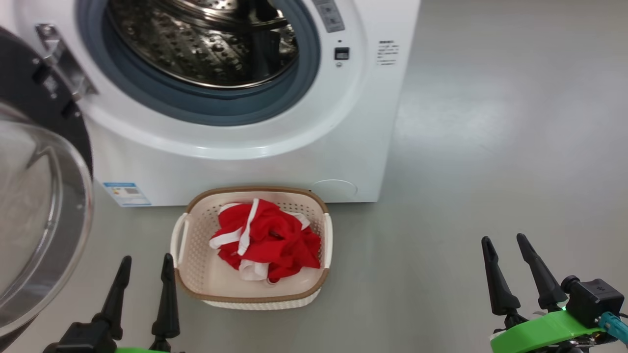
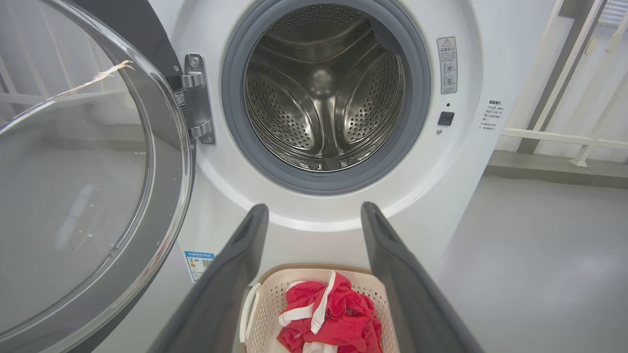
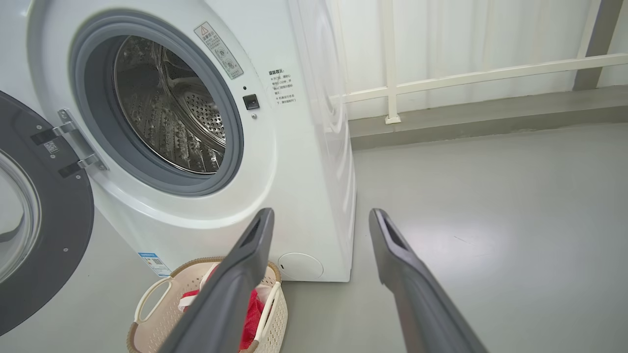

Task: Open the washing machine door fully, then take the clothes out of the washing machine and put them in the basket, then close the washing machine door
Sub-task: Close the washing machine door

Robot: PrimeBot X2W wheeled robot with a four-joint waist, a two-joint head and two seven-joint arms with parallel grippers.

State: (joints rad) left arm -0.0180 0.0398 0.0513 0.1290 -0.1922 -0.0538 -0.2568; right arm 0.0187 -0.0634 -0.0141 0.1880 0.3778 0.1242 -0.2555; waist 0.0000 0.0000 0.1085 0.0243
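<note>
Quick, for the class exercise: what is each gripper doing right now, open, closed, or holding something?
Left gripper: open, holding nothing.
Right gripper: open, holding nothing.

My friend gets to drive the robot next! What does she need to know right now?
The left gripper: jaws apart, holding nothing.
The right gripper: jaws apart, holding nothing.
The washing machine door is swung wide open on the robot's left. The drum of the washing machine looks empty. The red clothes lie in the basket, which sits on the floor right in front of the machine.
Done: door opened, clothes in the basket.
Left: close the door.
</note>
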